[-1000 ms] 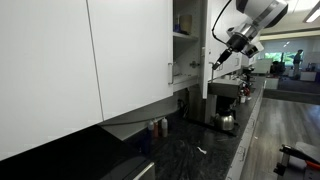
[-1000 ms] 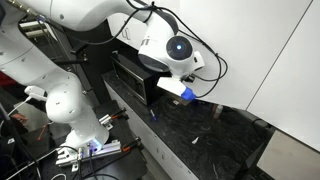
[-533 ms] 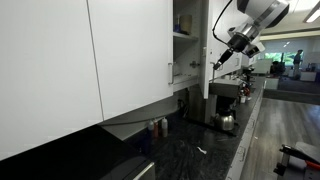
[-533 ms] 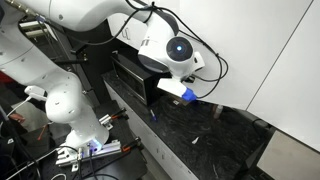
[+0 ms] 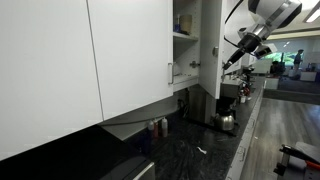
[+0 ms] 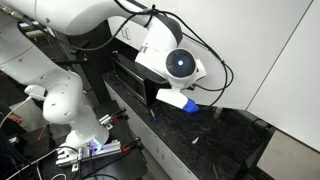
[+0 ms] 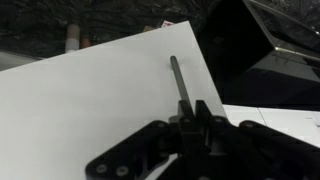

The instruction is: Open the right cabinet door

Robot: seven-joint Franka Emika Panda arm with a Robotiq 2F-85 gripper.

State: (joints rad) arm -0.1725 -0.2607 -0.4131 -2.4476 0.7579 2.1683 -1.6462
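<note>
Wrist view: jaws pinch handle (image 7: pixel 177 78) | exterior view: right cabinet door (image 5: pixel 210 40) swung wider than before

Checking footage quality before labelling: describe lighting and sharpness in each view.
Wrist view: the claw is a dark, soft silhouette against the bright white door; its handle reads clearly. In an exterior view, the far windows glare; in an exterior view, the black counter shows sheen.

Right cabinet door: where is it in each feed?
In an exterior view: right cabinet door, narrow white panel upper centre, beside open shelves.
In an exterior view: not identifiable; arm's wrist fills the middle.
Wrist view: the door fills left and centre, handle meeting the gripper.
Shared landmark: the gripper, at the door's edge in an exterior view.
</note>
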